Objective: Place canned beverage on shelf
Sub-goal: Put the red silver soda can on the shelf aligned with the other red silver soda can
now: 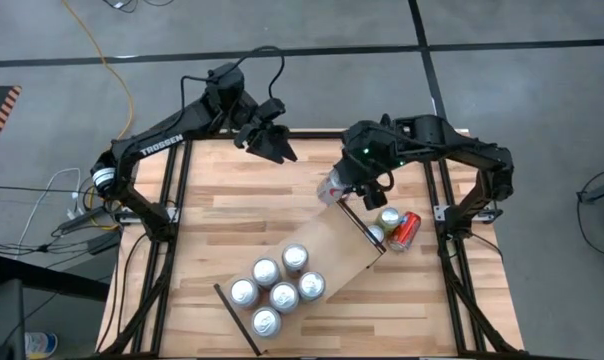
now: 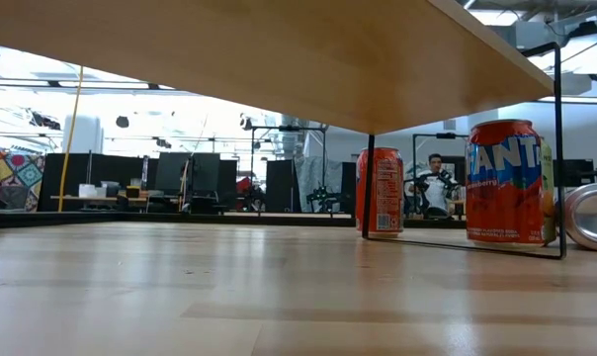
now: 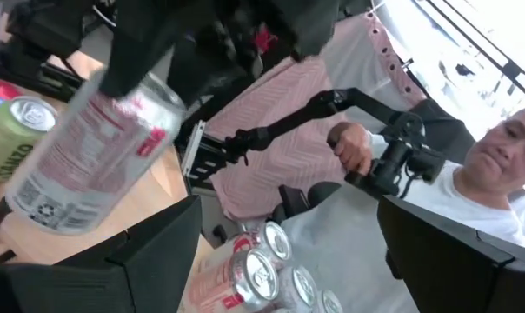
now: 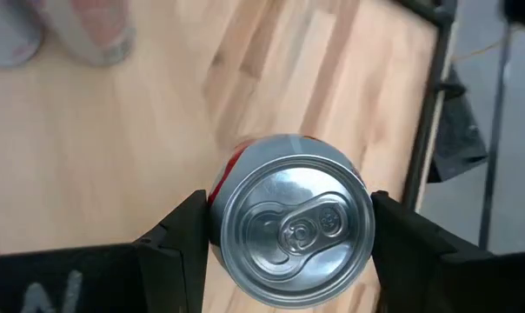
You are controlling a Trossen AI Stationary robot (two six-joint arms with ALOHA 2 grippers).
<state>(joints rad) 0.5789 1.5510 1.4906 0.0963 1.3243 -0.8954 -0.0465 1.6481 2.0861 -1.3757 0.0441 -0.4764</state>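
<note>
My right gripper (image 1: 352,183) is shut on a silver can with pink print (image 1: 333,188), held in the air beside the far end of the shelf (image 1: 344,250). The shelf is a pale board lying slantwise, raised on thin black legs, with several silver-topped cans (image 1: 280,285) standing on its near-left half. In the left wrist view the held can (image 3: 80,161) shows tilted below the dark right gripper. My left gripper (image 1: 270,143) hovers open over the table's far left part, with nothing between its fingers (image 3: 162,252). My right gripper pinches the can's round wall (image 4: 223,204) between its two fingers, one on each side, close to the top end with the pull tab (image 4: 302,228). The fingers slant down from above and run along the can. The can hangs tilted, bottom end down, clear of shelf and table.
Right of the shelf on the table are a green-topped can (image 1: 389,217), a red can lying down (image 1: 405,230) and another can (image 1: 375,233). The low view shows two orange cans (image 2: 503,183) under the shelf's edge. A person (image 3: 497,174) sits beyond the table.
</note>
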